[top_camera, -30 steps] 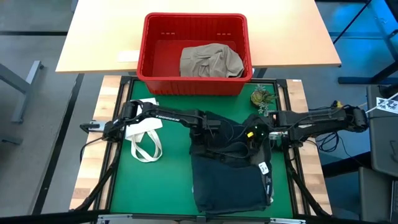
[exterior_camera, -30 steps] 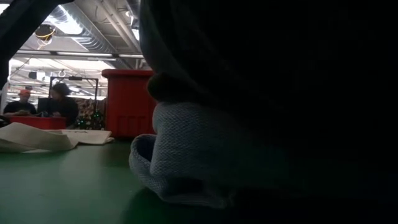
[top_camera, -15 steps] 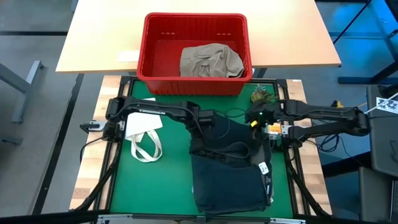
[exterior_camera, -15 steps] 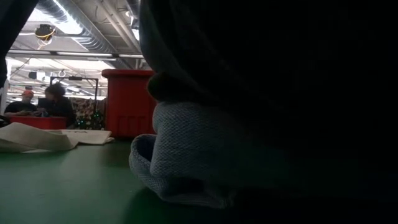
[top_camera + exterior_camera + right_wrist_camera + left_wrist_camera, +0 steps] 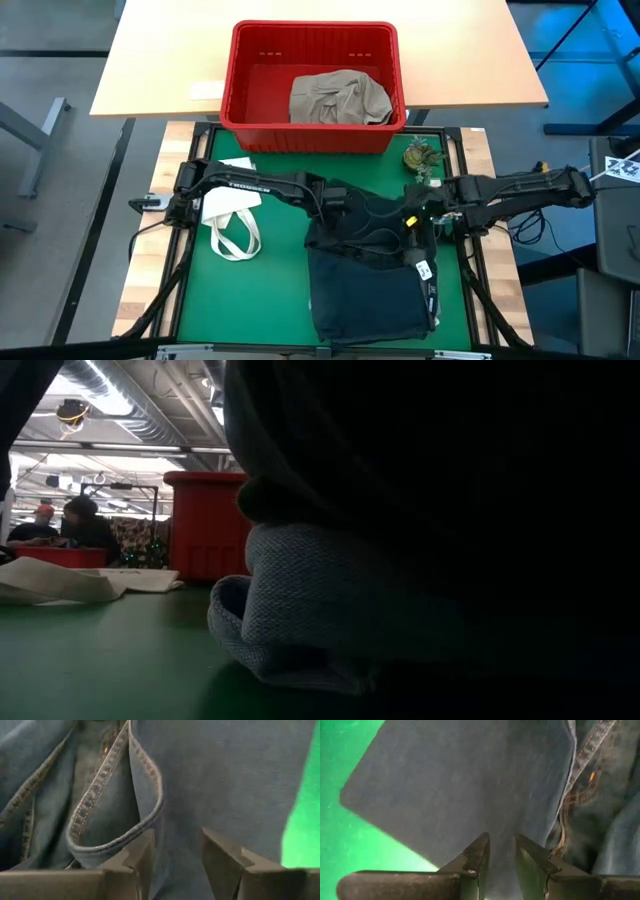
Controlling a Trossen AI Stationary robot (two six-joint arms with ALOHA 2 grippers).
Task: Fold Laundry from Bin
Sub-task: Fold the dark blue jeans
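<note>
looking down from above, the dark jeans [image 5: 368, 285] lie on the green mat [image 5: 250, 290], near the front edge. both arms meet over their top end. the left gripper [image 5: 340, 205] sits at the left corner of that end, the right gripper [image 5: 412, 222] at the right corner. half a second ago the right arm was pulled back, up near the small plant [image 5: 420, 155]; now it has dropped down onto the cloth again. the left one has hardly moved. the red bin [image 5: 240, 110] stands on the table behind, with a beige piece [image 5: 338, 98] inside. a white tote bag [image 5: 228, 215] lies on the mat to the left.

from table height, a big grey fold of cloth [image 5: 340, 600] fills most of the picture, same as before. the bin shows far off.

the left wrist camera shows its fingers [image 5: 479, 857] a little apart over the denim, not pinching it.

the right wrist camera shows its fingers [image 5: 142, 855] wider apart, a waistband loop [image 5: 117, 820] just ahead.

so nothing is held yet. i think both are getting set to grab the top edge for a fold.
</note>
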